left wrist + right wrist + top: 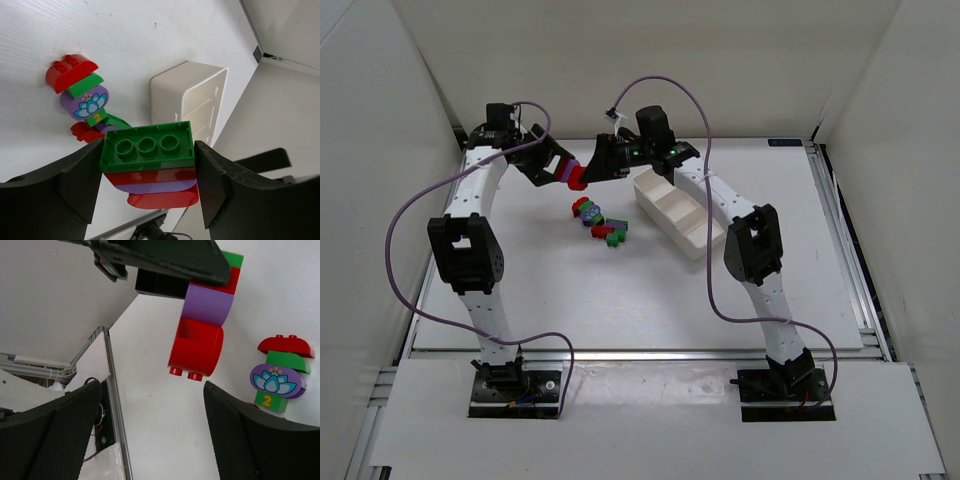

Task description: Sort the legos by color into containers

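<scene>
My left gripper (148,175) is shut on a stack of legos (147,147) made of a green brick, a red one, a purple one and a rounded red one, held above the table. In the top view this stack (575,176) hangs between the two grippers. My right gripper (155,405) is open and faces the stack's red end brick (196,347), which sits just outside the gap between its fingers. More red, green and purple legos (602,222) lie bunched on the table below. The white tray of containers (665,225) stands to the right of them, and the compartments I can see hold nothing.
The loose legos (82,92) include a red arch, a green piece and a purple disc with a flower print. The tray's end wall (170,100) is behind them. White enclosure walls surround the table, and a metal rail (112,405) runs along its edge.
</scene>
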You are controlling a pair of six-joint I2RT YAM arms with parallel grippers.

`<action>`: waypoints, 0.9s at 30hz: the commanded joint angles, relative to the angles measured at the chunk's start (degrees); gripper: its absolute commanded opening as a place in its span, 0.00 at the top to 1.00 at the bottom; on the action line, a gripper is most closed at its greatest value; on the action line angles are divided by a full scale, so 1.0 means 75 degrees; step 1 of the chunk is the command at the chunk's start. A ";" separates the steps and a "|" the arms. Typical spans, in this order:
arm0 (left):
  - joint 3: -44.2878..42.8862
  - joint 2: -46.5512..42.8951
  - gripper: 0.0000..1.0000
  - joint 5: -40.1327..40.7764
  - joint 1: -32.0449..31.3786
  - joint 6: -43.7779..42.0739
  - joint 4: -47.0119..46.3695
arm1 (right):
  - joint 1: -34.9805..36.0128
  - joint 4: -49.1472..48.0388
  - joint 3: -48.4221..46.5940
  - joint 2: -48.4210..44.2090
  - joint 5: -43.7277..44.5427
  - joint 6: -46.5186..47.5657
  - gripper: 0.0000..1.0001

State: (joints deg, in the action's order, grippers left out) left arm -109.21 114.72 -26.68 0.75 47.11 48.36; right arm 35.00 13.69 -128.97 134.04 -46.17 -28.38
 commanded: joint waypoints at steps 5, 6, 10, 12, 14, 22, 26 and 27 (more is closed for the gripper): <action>-0.0334 -0.0354 0.90 -0.0263 -0.0077 0.0035 -0.0260 | 0.0055 0.0143 -0.0534 0.0280 0.0261 -0.0024 0.14; -0.0310 -0.0354 0.90 -0.0263 -0.0077 0.0035 -0.0272 | 0.0055 0.0178 -0.0570 0.0339 0.0308 -0.0024 0.14; -0.0263 -0.0389 0.90 -0.0310 -0.0332 0.0011 -0.0295 | 0.0055 0.0225 -0.0605 0.0398 0.0391 -0.0095 0.15; -0.0182 -0.0413 0.90 -0.0322 -0.0347 0.0035 -0.0295 | 0.0055 0.0144 -0.0628 0.0421 0.0426 -0.0106 0.18; -0.0146 -0.0447 0.90 -0.0345 -0.0370 0.0011 -0.0284 | 0.0055 0.0108 -0.0698 0.0456 0.0472 -0.0118 0.23; 0.0217 -0.0530 0.90 -0.0252 -0.0511 -0.0129 -0.0295 | 0.0126 0.0002 -0.1074 0.0574 0.0403 -0.0037 0.44; 0.0183 -0.0518 0.90 -0.0030 -0.0511 -0.0223 -0.0295 | 0.0126 -0.0056 -0.0805 0.0445 0.0215 0.0034 0.80; 0.0147 -0.0507 0.90 0.0052 -0.0499 -0.0246 -0.0295 | 0.0126 -0.0033 -0.0688 0.0375 0.0215 0.0023 0.85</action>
State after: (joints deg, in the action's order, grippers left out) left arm -108.22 114.52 -27.42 -2.52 46.37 46.89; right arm 35.03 16.69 -134.06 138.74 -42.15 -28.51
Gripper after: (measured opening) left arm 0.776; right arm 0.422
